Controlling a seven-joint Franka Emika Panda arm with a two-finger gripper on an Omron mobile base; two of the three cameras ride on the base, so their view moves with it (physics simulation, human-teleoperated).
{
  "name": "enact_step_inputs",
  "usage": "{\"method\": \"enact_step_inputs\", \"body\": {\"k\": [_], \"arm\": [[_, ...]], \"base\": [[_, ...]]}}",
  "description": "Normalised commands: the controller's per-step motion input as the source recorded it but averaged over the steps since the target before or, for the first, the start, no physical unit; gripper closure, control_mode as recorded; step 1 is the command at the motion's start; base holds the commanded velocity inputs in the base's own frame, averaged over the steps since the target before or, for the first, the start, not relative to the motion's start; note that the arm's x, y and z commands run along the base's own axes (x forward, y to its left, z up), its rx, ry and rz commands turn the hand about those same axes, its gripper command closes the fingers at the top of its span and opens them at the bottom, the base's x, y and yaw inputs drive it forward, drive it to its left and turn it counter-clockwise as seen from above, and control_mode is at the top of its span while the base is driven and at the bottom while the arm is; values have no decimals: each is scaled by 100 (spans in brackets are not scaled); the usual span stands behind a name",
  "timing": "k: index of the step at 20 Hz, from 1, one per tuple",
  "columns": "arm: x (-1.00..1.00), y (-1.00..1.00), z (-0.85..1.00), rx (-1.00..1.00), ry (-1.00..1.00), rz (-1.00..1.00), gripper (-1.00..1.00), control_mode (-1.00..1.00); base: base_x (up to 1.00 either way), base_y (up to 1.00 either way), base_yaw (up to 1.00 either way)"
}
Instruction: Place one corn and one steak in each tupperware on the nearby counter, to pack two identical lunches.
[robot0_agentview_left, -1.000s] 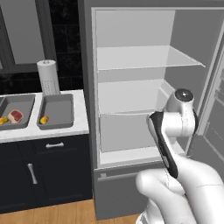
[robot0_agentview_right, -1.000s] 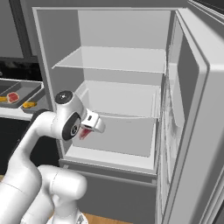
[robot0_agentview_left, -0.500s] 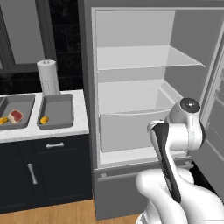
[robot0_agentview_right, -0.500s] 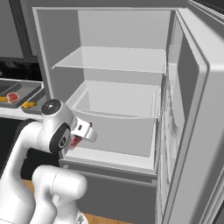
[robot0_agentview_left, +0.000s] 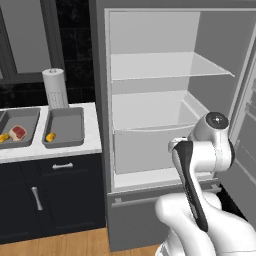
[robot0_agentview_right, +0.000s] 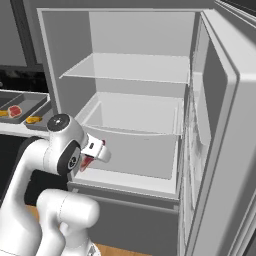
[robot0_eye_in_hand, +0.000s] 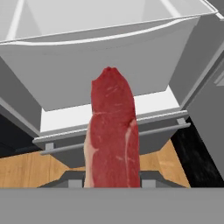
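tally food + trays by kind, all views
steak: 2, one in the left tray, one in the gripper
corn: 2, one per tray
tupperware: 2
total: 6

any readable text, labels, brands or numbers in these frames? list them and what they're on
None. No view carries a readable word, number or sign.
Fridge: plain grey walls, shelves and drawer, no badge.
Paper towel roll: blank.
Two tupperware trays and the counter: unmarked.
Steak held in the hand: only marbling, no sticker.
Robot arm: plain white and dark, no logo.
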Motion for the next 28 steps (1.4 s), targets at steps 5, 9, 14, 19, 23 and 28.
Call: {"method": "enact_step_inputs", "body": {"k": [5,9,14,19,23,28], "arm": [[0,0,0,0,0,0,100,100],[0,0,0,0,0,0,100,100],[0,0,0,0,0,0,100,100],[0,0,0,0,0,0,100,100],[0,0,0,0,0,0,100,100],[0,0,0,0,0,0,100,100]], "base": [[0,0,0],[0,14,0],[0,74,4],[0,91,6],[0,92,6],[0,88,6]]}}
